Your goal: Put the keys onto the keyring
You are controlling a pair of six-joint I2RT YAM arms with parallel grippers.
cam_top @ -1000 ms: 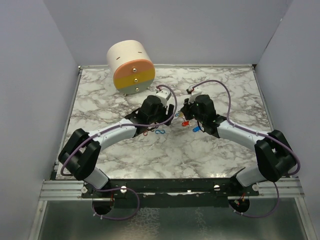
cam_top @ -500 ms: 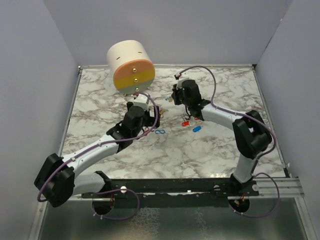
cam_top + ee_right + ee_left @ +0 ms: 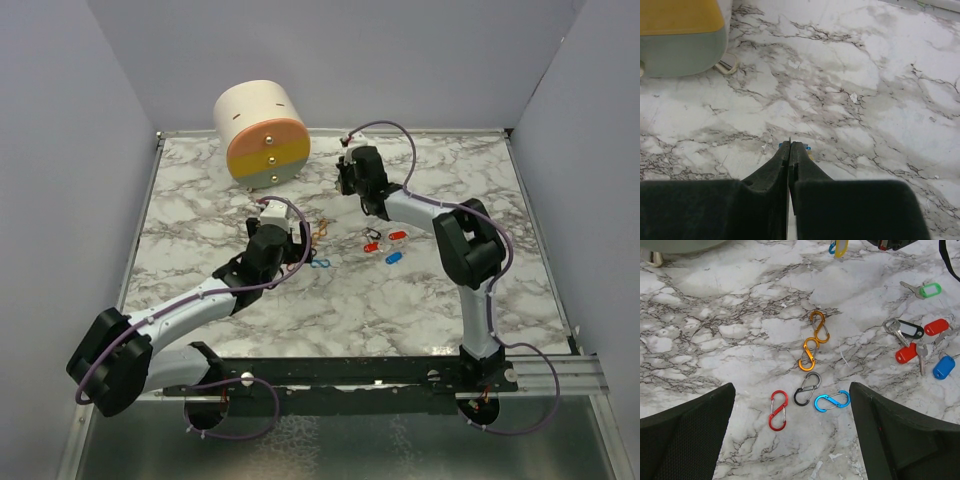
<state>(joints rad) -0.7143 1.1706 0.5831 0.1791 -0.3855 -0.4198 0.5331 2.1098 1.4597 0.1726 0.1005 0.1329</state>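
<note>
Several keys lie loose right of centre: green, black, two red and blue. They are also seen from the top view. Figure-8 keyring clips, two orange, black, blue and red, lie under my open, empty left gripper. My right gripper is shut near the table's back. A thin metal sliver sits between its tips, with a blue clip and a yellow key hanging there.
A cream drum with an orange and grey face stands at the back left, and its lower edge is close to the right gripper. Grey walls enclose the marble table on the left, right and back.
Both arms moved apart. The right gripper swung toward the back of the table. The left gripper pulled back to the left, uncovering the clips.
</note>
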